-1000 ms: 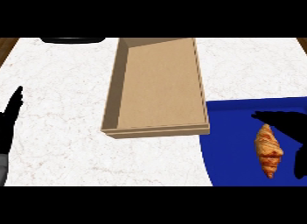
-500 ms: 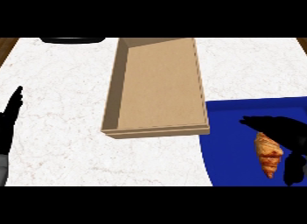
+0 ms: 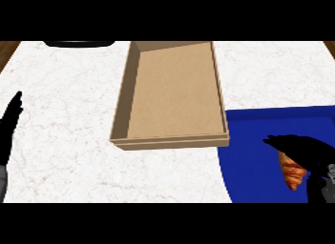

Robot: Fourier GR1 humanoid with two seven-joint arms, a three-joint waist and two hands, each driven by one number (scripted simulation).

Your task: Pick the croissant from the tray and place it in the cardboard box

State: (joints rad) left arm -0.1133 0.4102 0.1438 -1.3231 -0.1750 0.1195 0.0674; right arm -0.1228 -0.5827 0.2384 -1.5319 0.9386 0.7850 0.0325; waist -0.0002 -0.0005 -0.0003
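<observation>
Croissant (image 3: pixel 292 174) position decides the coming move: it lies on the blue tray (image 3: pixel 251 143) at the right of the worktop (image 3: pixel 71 95), its long axis running from far to near with the pointed near end toward the robot. The right hand (image 3: pixel 309 150) sits directly over its far end, hiding that part. The hand arches across the pastry from the right, but whether it has closed on it I cannot tell, since the contact is hidden under the black palm. The right hand is plainly the nearer one. The left hand (image 3: pixel 1 140) rests at the left edge of the view, well apart, open with its fingers straight up. The cardboard box (image 3: pixel 173 86) lies up and to the left of the croissant, its near right corner just beside the tray's far left corner, so the carry would go leftward and away from the robot. Compared with a second ago, the right hand has come left and nearer, from beside the croissant to over it, and less of the pastry shows. The croissant, box and left hand lie as they did.
</observation>
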